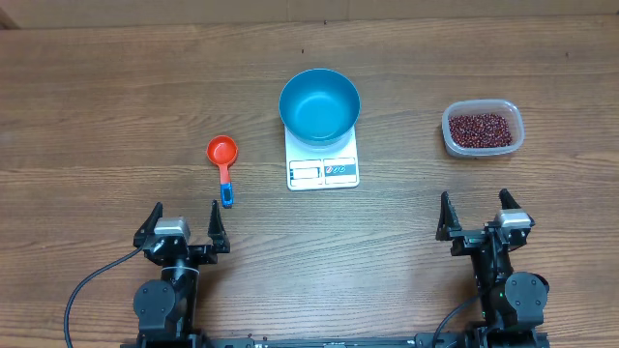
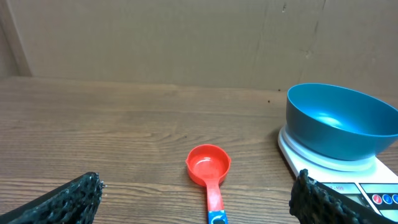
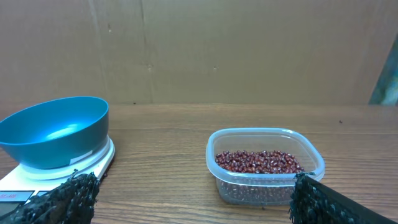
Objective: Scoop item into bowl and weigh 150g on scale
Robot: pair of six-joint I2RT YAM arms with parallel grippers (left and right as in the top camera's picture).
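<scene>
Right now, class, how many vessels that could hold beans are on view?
3: red scoop at left, blue bowl on the scale at centre, clear tub of beans at right. None seems hidden.

The overhead camera looks straight down from high up and sees the whole table (image 1: 97, 97). The left wrist camera sits well above the table top. It looks forward between the left fingers (image 2: 68, 199). The scoop (image 2: 209, 167) is close in front, and the bowl (image 2: 339, 121) on the scale (image 2: 323, 165) is at its right. The right wrist camera sits about as high and looks forward between the right fingers (image 3: 68, 199). The tub (image 3: 264, 186) is close, with the bowl at its left. Both wrist views share the bowl, the scale and the back wall.
</scene>
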